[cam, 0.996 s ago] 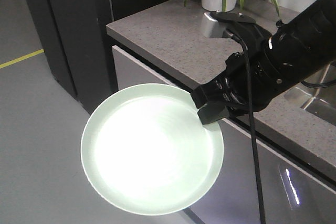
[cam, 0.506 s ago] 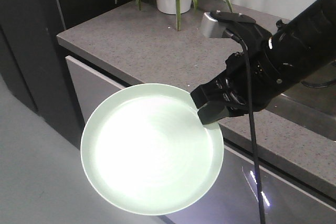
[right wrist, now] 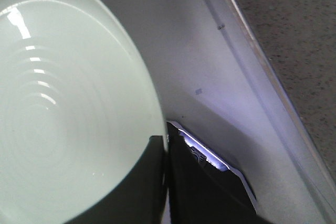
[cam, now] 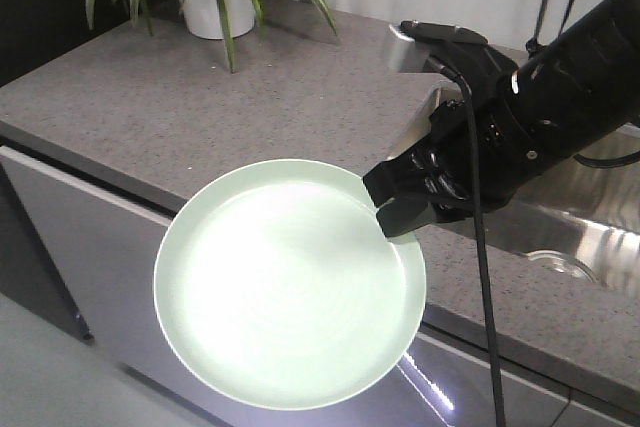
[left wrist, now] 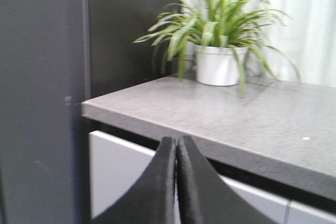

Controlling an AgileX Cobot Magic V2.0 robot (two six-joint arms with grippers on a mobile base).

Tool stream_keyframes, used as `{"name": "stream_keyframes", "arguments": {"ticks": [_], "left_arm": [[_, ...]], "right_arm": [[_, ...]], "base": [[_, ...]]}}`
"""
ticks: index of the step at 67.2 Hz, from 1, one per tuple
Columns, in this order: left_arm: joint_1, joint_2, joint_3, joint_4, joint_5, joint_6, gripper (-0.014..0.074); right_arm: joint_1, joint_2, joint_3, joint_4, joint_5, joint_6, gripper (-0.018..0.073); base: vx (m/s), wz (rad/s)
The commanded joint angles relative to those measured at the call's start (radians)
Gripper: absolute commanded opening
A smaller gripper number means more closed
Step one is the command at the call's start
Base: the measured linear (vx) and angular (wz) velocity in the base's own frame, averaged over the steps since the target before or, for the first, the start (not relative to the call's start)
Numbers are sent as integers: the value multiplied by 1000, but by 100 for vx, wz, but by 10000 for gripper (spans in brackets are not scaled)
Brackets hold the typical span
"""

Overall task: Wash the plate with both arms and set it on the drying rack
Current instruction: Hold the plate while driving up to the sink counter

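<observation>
Item: plate (cam: 290, 282), pale mint, glossy, rigid. Judged light but breakable, and slick once wet.
Location: in the air, out in front of the countertop (cam: 200, 117) edge, face tilted toward the front camera.
Hold: right gripper (cam: 397, 211) clamped on the rim at one edge only. You should keep to the raised rim, not the smooth face.
Other: left gripper (left wrist: 177, 182), fingers pressed together, empty.
Beyond: sink (cam: 590, 217). No drying rack in view.
</observation>
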Motion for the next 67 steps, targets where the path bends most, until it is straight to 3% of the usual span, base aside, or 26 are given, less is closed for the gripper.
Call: {"name": "stream_keyframes", "arguments": {"ticks": [1,67], "left_arm": [[-5,-16,-28,-9,-73,-1,-7],[-5,-16,-28,-9,-73,-1,-7]], "right_arm": [[-1,-39,-26,28,24,-8,-4],[-1,-39,-26,28,24,-8,-4]], "base": [[10,-39],[9,-29]]}}
